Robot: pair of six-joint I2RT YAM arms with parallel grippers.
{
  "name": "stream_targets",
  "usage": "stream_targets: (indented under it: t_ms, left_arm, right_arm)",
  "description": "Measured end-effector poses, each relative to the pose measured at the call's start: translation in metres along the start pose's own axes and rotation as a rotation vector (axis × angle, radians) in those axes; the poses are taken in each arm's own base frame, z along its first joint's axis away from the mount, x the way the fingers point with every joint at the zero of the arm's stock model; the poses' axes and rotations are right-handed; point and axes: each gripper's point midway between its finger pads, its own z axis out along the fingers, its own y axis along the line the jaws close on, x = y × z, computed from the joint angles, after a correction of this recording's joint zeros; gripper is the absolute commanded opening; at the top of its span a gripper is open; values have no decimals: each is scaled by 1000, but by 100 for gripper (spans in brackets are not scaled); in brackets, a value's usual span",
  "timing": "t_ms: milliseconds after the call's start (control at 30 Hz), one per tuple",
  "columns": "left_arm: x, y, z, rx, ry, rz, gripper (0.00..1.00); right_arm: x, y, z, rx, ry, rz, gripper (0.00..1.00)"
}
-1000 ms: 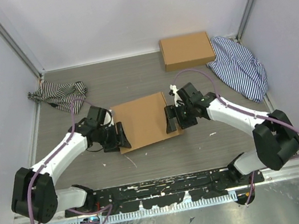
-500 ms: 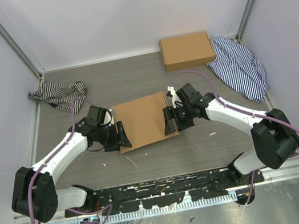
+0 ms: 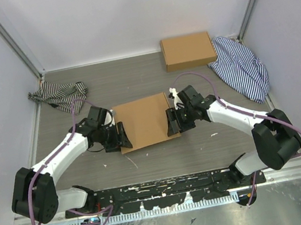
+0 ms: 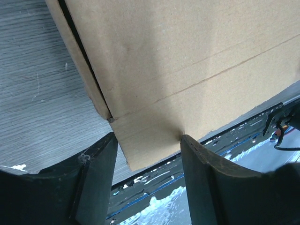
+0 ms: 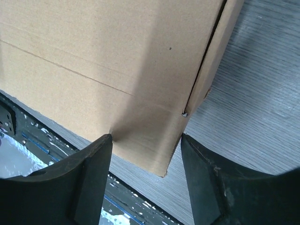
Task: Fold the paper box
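Note:
The paper box (image 3: 143,119) lies flat in the middle of the table, plain brown with crease lines. My left gripper (image 3: 122,136) is at its near left corner. In the left wrist view the left gripper (image 4: 147,138) is open, and the corner of the paper box (image 4: 187,56) lies between its fingertips, which touch the cardboard. My right gripper (image 3: 171,122) is at the near right corner. In the right wrist view the right gripper (image 5: 146,138) is open astride that corner of the paper box (image 5: 103,51). Its left fingertip (image 5: 101,150) rests against the panel.
A second, neat brown cardboard box (image 3: 188,50) sits at the back right. A blue striped cloth (image 3: 242,67) lies beside it against the right wall. A dark striped cloth (image 3: 59,95) lies at the back left. The black base rail (image 3: 164,189) runs along the near edge.
My right gripper has moved slightly left onto the box's near right corner and its jaws have narrowed. The left arm has barely moved.

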Motion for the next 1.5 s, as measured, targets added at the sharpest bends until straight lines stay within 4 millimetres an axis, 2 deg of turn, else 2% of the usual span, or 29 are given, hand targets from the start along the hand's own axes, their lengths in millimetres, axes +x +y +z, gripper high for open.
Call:
stream_targets:
  t_ms: [200,767,1033,1500]
  left_arm:
    - [0,0,1,2,-3,1,59]
    - [2,2,4,4,-1,1,56]
    - [4,9,6,-23,-4,0,51]
    - [5,19,15,-64,-42,-6,48]
  right_arm:
    - [-1,-5,2,24,-12,1,60]
    - [-3,-15,8,60,-49,3,59]
    - [0,-17,11,59,-54,4,58]
    - [5,-20,16,70,-56,8,57]
